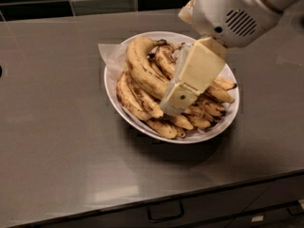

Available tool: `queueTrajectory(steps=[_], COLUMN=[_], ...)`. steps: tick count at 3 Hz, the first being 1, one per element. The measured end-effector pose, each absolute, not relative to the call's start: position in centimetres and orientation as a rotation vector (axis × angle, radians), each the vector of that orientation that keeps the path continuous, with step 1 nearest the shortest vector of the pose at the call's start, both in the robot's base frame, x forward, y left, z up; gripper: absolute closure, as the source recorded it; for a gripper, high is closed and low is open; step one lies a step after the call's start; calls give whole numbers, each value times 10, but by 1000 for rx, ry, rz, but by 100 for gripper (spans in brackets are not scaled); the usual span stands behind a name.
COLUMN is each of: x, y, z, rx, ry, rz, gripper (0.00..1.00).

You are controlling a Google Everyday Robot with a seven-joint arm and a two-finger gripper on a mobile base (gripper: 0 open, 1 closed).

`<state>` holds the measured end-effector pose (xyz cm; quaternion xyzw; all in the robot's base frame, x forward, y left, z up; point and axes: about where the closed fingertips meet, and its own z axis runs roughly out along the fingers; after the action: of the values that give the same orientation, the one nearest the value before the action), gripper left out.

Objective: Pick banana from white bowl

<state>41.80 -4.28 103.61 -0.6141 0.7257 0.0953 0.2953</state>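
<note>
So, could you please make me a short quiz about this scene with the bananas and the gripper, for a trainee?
1. True or false: the gripper is above the white bowl.
2. The banana, the largest one, lies: A) on top of the pile in the bowl; B) beside the bowl; C) in the gripper.
3. What lines the bowl?
Key: 1 true; 2 A; 3 white paper.
</note>
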Motion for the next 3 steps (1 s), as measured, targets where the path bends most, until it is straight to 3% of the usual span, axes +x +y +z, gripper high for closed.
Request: queueTrajectory(steps=[3], x=[405], y=[-8], z=[1045], rx=[-1549], ry=[2004], rz=[158], gripper=[0])
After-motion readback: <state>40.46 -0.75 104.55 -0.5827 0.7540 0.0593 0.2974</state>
